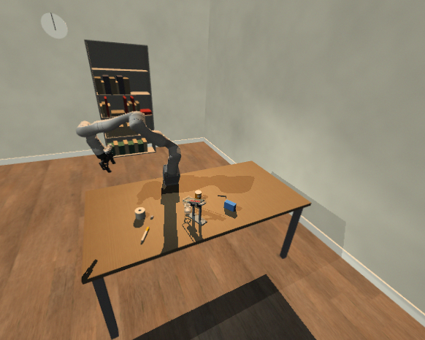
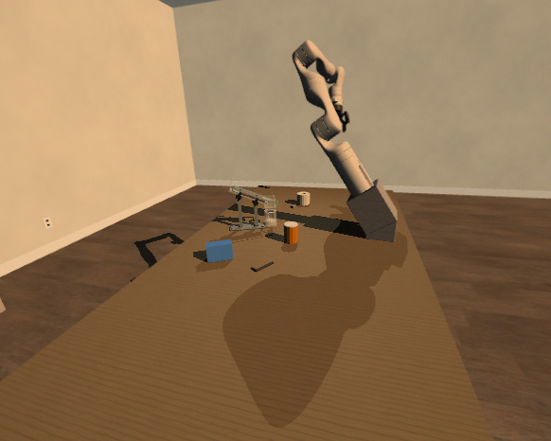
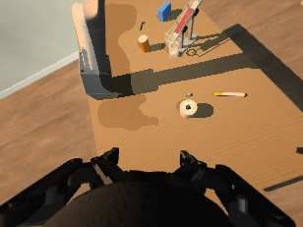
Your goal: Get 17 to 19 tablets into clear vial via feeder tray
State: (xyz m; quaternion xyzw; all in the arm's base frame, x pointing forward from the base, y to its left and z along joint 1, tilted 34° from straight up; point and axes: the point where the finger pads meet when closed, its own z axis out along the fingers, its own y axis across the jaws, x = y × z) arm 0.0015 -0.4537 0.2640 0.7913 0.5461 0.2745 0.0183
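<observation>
The feeder tray [image 1: 195, 203] [image 2: 250, 197] [image 3: 184, 19] is a clear sloped chute with red tablets, standing on a thin grey stand near the table's front edge. The clear vial [image 1: 187, 209] [image 2: 270, 217] [image 3: 173, 49] stands upright on the table under the tray's low end. How many tablets it holds is too small to tell. My gripper [image 1: 106, 165] [image 2: 345, 118] [image 3: 149, 155] is open and empty. It hangs high in the air beyond the table's far left corner, well away from the tray and vial.
On the wooden table [image 1: 114, 255] [image 2: 171, 379] [image 3: 246, 141] are an orange can [image 1: 198, 194] [image 2: 291, 233] [image 3: 144, 43], a blue box [image 1: 229, 206] [image 2: 219, 250] [image 3: 164, 11], a black hex key [image 1: 222, 196] [image 2: 261, 267], a tape roll [image 1: 140, 213] [image 2: 303, 198] [image 3: 187, 108] and a pencil [image 1: 144, 234] [image 3: 229, 94]. The arm's base [image 1: 171, 177] [image 3: 95, 73] stands at the back edge.
</observation>
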